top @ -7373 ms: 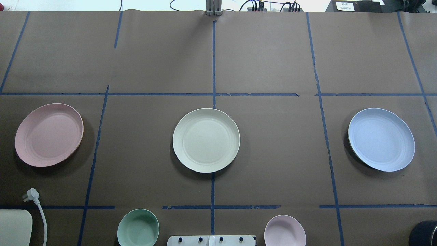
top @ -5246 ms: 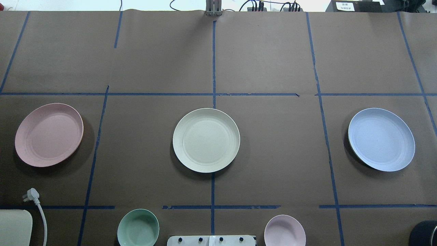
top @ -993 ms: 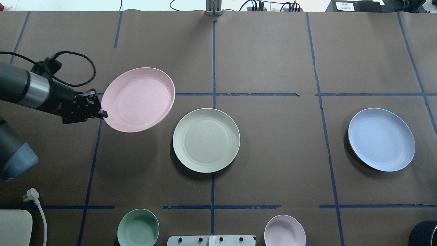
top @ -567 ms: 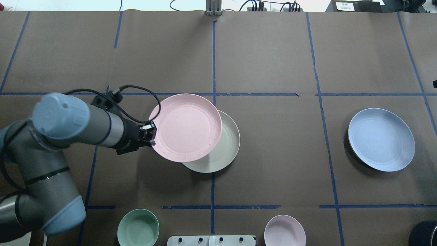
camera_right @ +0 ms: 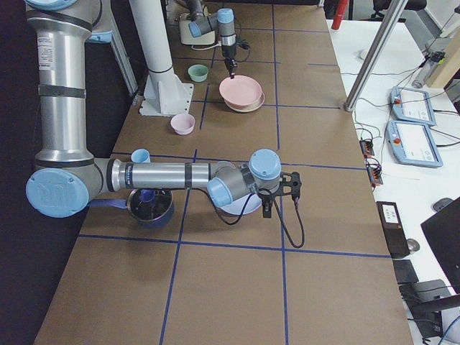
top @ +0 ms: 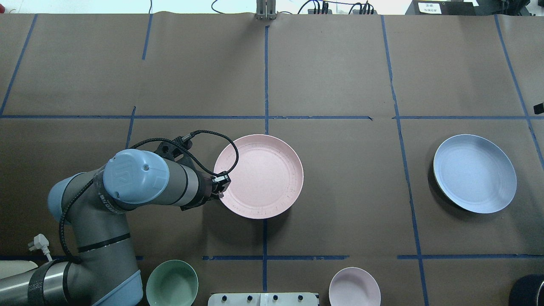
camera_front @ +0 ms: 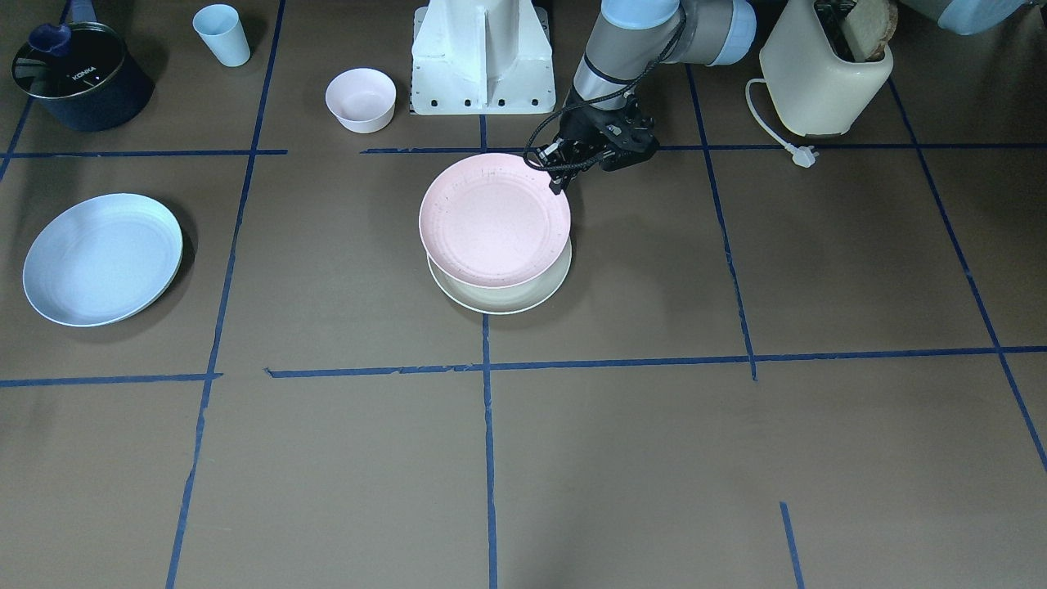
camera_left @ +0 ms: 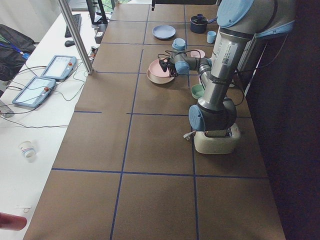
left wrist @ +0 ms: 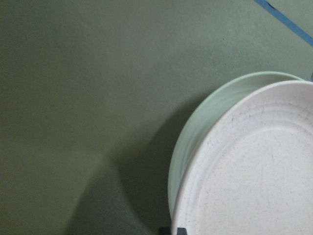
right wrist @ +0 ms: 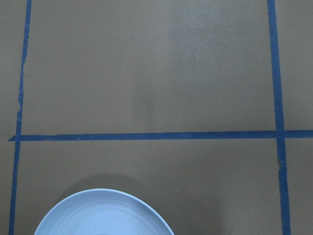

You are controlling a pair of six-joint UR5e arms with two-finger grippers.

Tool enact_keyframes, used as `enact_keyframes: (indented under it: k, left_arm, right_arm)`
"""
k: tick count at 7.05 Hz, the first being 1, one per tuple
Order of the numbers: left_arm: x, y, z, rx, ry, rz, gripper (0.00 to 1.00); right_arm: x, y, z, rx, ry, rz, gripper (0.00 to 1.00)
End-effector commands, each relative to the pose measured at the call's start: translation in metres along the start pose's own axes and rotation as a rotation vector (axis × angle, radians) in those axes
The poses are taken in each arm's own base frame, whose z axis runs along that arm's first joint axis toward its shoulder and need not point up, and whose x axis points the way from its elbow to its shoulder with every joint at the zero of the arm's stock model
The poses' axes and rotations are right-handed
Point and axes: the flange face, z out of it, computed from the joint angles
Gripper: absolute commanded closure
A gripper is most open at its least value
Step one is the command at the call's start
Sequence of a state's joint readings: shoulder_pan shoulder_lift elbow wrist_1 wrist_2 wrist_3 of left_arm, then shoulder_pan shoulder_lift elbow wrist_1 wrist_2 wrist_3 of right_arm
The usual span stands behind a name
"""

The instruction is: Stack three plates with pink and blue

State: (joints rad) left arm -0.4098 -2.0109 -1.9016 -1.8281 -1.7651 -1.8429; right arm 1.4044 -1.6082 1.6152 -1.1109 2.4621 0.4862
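Note:
My left gripper (top: 221, 187) is shut on the near-left rim of the pale pink plate (top: 258, 176). It holds the plate directly over the cream-white plate (camera_front: 501, 299), which shows only as a crescent under it in the front view. The left wrist view shows the pink plate (left wrist: 254, 166) just above the cream plate's rim (left wrist: 220, 105); I cannot tell whether they touch. The pale blue plate (top: 474, 173) lies flat at the right. My right gripper (camera_right: 282, 198) hovers by it in the right side view; it is open. The right wrist view shows the blue plate's edge (right wrist: 102, 215).
A mint-green bowl (top: 172, 283) and a small pink bowl (top: 354, 287) stand near the robot's base (camera_front: 483, 57). A cream toaster (camera_front: 826, 74) with a white plug (camera_front: 803, 155), a dark pot (camera_front: 78, 78) and a pale blue cup (camera_front: 222, 34) stand along the robot's edge.
My left arm came in, took the pink plate from the table's left and carried it right until it covers the cream plate. The blue plate has not moved.

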Motion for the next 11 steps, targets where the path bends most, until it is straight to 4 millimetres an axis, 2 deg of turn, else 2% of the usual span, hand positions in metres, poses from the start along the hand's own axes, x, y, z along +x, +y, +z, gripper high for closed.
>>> enact_keyframes:
  k: [1, 2, 3, 4, 5, 6, 7, 8, 9, 10, 11]
  left_arm:
    - [0.004, -0.015, -0.006, 0.018, 0.009, -0.010, 1.00]
    - [0.004, -0.015, -0.006, 0.020, 0.009, -0.010, 1.00]
    - [0.004, -0.015, -0.005, 0.020, 0.009, -0.010, 0.72]
    - [0.002, -0.014, 0.003, 0.019, -0.004, -0.010, 0.01]
    - [0.002, -0.015, 0.001, 0.018, -0.001, -0.010, 0.00]
    - [0.002, -0.016, -0.003, 0.019, 0.005, -0.011, 0.00]
    - [0.004, -0.026, -0.011, 0.006, 0.003, -0.023, 0.00]
    - [0.005, -0.053, -0.028, -0.038, 0.001, -0.051, 0.00]
    - [0.005, -0.076, -0.051, -0.058, 0.015, -0.056, 0.00]
    - [-0.002, -0.084, -0.066, -0.060, 0.000, -0.037, 0.00]
    - [-0.002, -0.082, -0.076, -0.055, -0.016, -0.010, 0.00]
  right_arm:
    - [0.000, 0.001, 0.000, -0.001, 0.000, 0.000, 0.00]
    - [0.003, 0.003, 0.001, -0.004, 0.002, 0.003, 0.00]
    - [0.003, 0.004, 0.002, -0.004, 0.002, 0.002, 0.00]
    - [0.006, 0.008, 0.004, -0.012, 0.004, 0.002, 0.00]
    - [0.003, 0.012, 0.013, -0.018, 0.019, -0.008, 0.00]
    - [0.008, 0.024, 0.028, -0.013, 0.065, -0.034, 0.00]
    - [0.010, 0.033, 0.039, -0.023, 0.083, -0.031, 0.00]
    - [0.015, 0.054, 0.050, -0.032, 0.078, -0.014, 0.00]
    - [0.010, 0.073, 0.060, -0.013, 0.054, 0.017, 0.00]
    - [-0.006, 0.095, 0.089, 0.005, 0.071, 0.034, 0.00]
    - [-0.005, 0.116, 0.102, 0.002, 0.083, 0.037, 0.00]
